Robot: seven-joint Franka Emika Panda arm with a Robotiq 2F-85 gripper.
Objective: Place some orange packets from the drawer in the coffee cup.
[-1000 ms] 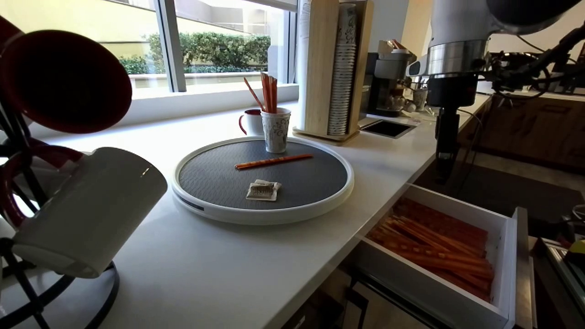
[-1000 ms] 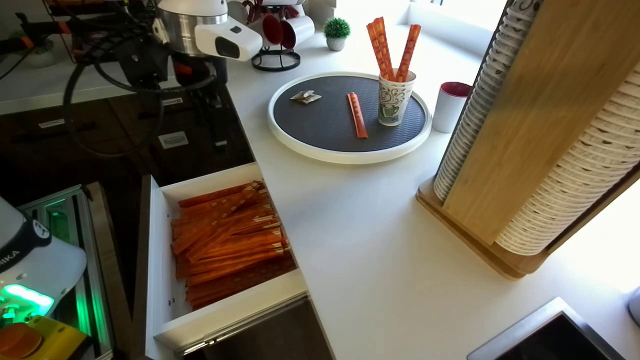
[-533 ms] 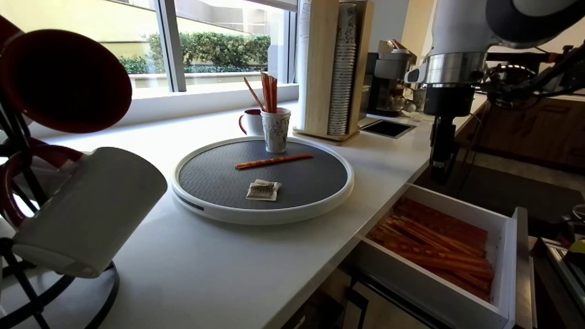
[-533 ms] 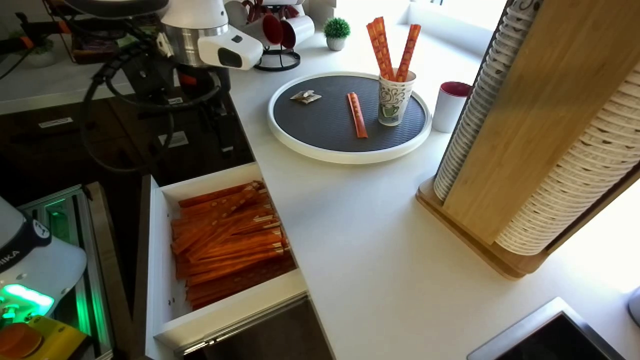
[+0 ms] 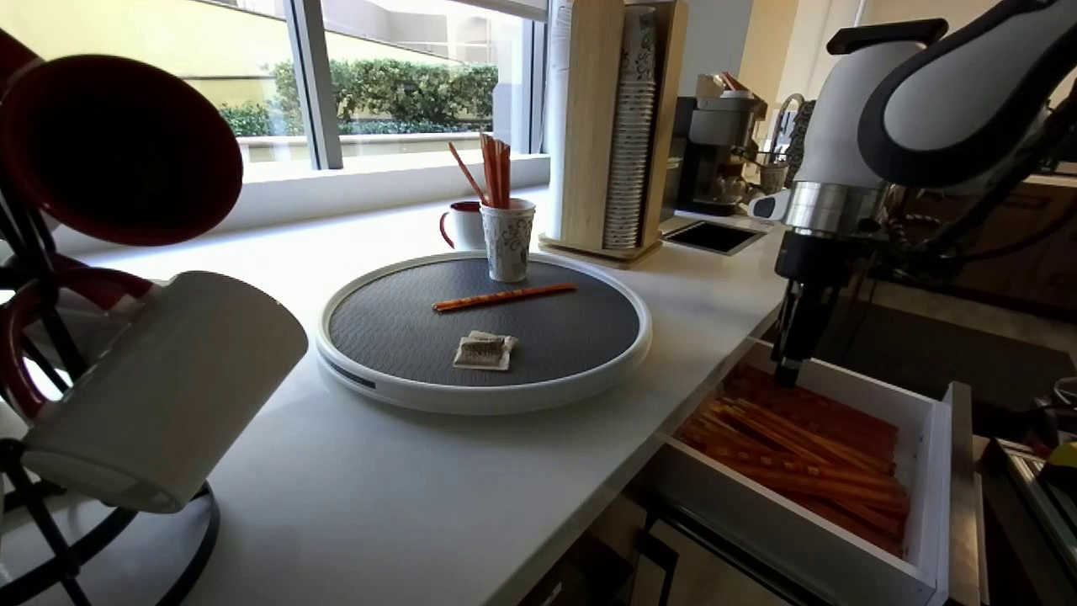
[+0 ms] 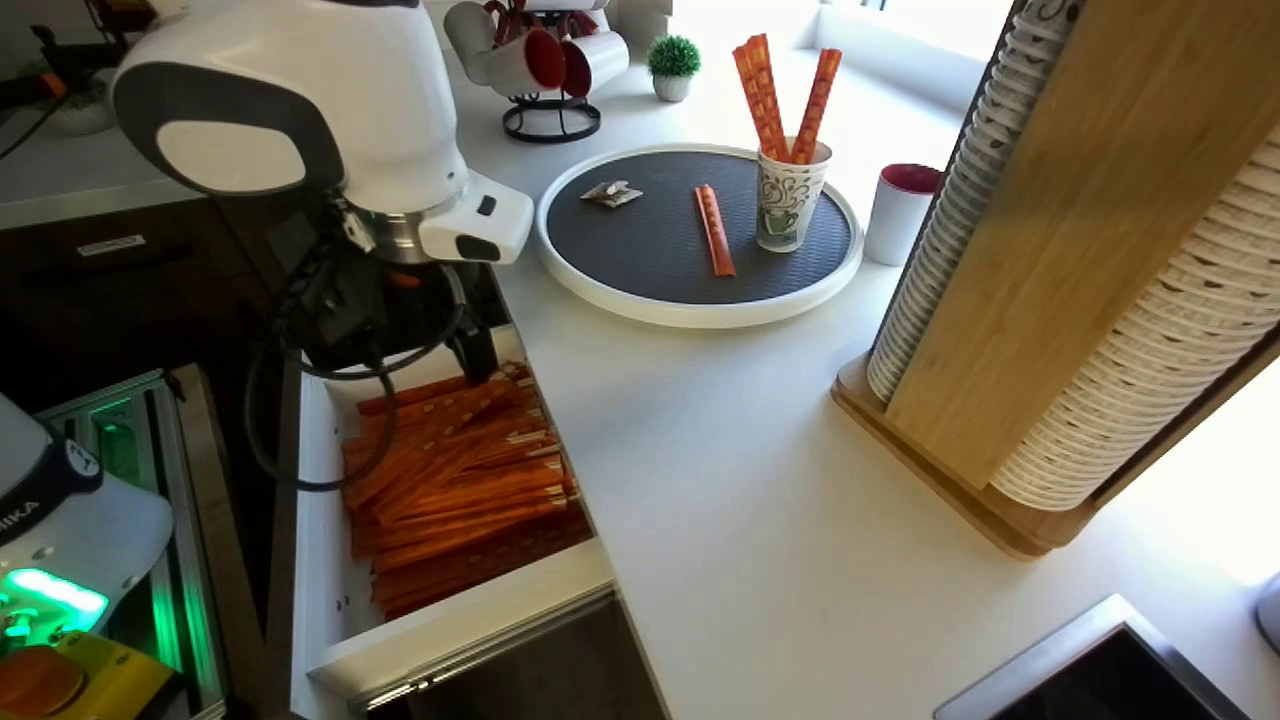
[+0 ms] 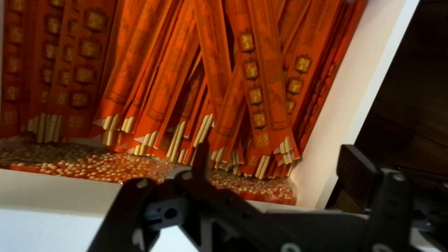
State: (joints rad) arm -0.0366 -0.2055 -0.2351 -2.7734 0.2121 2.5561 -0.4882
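Many orange packets (image 7: pixel 210 70) fill the white drawer (image 7: pixel 353 115), their pale stick ends facing my fingers in the wrist view. My gripper (image 7: pixel 278 157) is open with nothing between its fingers; the right one (image 7: pixel 360 168) overlaps the drawer wall and the dark space past it. In both exterior views the gripper (image 5: pixel 787 377) hangs tilted over the drawer's far corner, fingertips near packet height; contact cannot be told. The coffee cup (image 6: pixel 788 210), a patterned paper one, stands upright on the round tray with several orange packets (image 6: pixel 765 100) inside. A loose packet (image 6: pixel 716 230) lies beside it.
The round tray (image 5: pixel 421 394) also carries small beige packets (image 5: pixel 484 351). Behind the cup stands a white mug with a red handle (image 5: pixel 465 227). A wooden cup dispenser (image 6: pixel 970 330) and a rack of mugs (image 6: pixel 553 125) occupy the counter. The counter edge borders the drawer.
My arm has come down over the drawer's far corner, and the gripper has tilted. Packets, cup and drawer have stayed in place.
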